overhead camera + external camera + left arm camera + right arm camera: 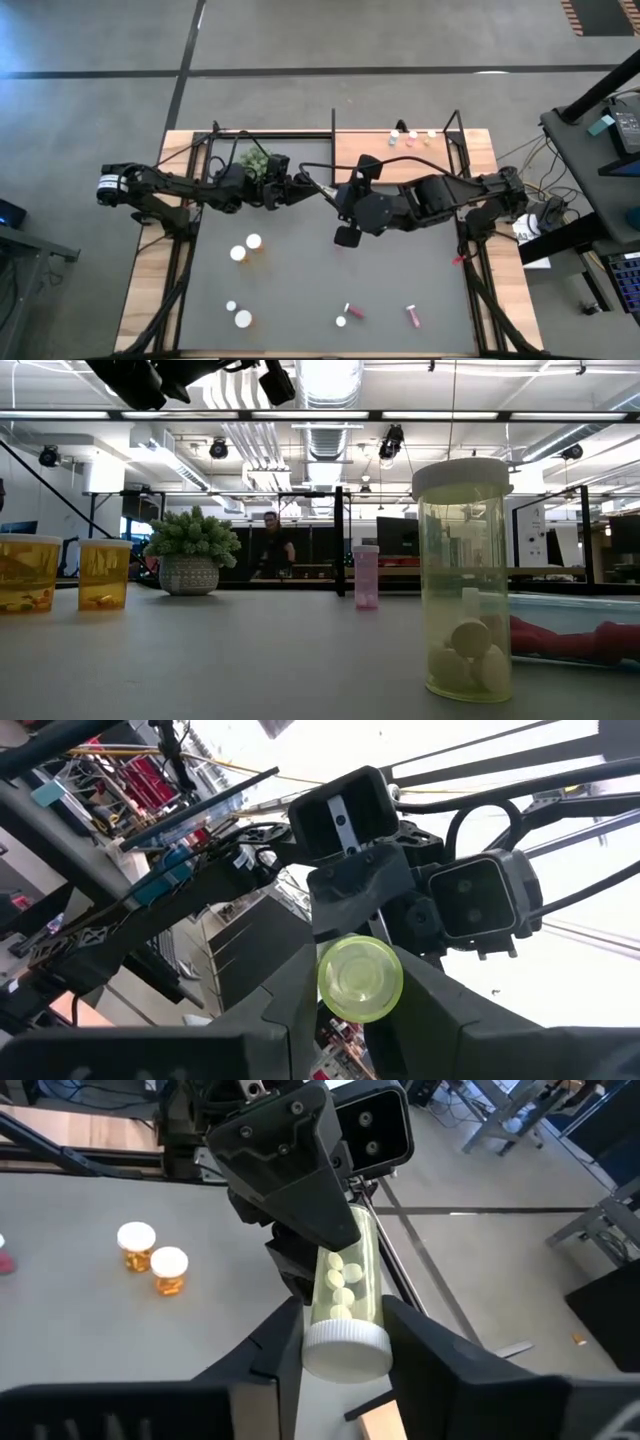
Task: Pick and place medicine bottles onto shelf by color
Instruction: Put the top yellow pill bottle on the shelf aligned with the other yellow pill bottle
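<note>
Gripping one yellow-green bottle (345,1295) from both ends, in the air above the back middle of the table (300,280). Pinching its clear base end with the left gripper (360,982), both dark fingers (285,1015) pressing against the round bottom seen end-on in the left wrist view. Clamping its white-capped end with the right gripper (345,1345), fingers (425,1345) closing on either side of the cap, with pale round pills showing through the bottle wall. Facing each other tip to tip in the high view, left gripper (305,184) and right gripper (336,196) nearly touching, with the bottle itself too small to make out there.

Standing upright on the left part of the table, two orange bottles (246,247) side by side, close together. Sitting nearer the front left, two white-capped bottles (240,315). Lying on their sides toward the front right, a red vial (350,312) and a pink vial (413,316), well apart. Lining up along the back right of the shelf (480,160), a short row of small bottles (412,136). Resting at the back left, beside the left arm, a fuzzy green plant (254,158). Standing closest in the low view, a second yellow-green bottle (463,580) holding a few pills, with a pink bottle (366,575) upright farther back
</note>
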### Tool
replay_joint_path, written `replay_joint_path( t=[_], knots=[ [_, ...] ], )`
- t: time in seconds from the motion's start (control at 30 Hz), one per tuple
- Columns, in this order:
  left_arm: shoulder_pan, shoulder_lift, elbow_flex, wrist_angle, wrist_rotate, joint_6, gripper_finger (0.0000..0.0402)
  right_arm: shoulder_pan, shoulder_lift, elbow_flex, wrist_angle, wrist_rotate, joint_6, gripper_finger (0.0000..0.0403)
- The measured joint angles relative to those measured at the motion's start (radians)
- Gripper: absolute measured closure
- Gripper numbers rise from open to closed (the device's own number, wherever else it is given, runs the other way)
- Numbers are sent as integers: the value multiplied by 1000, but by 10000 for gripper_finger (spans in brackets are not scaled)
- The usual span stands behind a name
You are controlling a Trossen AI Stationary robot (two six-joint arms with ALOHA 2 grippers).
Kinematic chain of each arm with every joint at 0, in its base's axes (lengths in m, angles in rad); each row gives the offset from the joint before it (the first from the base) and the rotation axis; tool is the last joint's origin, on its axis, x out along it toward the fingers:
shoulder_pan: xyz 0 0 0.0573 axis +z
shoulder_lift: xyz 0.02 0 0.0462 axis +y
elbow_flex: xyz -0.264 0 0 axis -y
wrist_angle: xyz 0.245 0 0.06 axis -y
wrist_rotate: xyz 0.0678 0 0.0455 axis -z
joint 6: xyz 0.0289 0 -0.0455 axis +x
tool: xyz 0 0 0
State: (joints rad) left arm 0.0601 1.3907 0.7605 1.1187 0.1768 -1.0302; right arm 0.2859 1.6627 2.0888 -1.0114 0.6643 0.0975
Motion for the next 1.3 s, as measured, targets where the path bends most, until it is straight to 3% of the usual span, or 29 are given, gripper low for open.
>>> replay_joint_path(
  t=[0.3,0.6,0.8,0.87,1.07,1.3],
  knots=[
    [0,0,0,6,1,15,296,0,1,27,-9,-18,-1,294],
    [15,0,-1,-56,5,16,185,-3,0,77,-144,-43,75,297],
    [32,0,-2,-177,16,16,127,-26,0,118,-442,-62,312,297],
    [38,0,-2,-204,33,16,120,-52,-1,124,-566,-100,424,297],
    [66,0,-4,-217,98,16,118,-175,-22,107,-532,-344,529,296],
    [113,0,-9,-212,233,15,118,-348,-23,81,-557,-463,582,296]
  ],
)
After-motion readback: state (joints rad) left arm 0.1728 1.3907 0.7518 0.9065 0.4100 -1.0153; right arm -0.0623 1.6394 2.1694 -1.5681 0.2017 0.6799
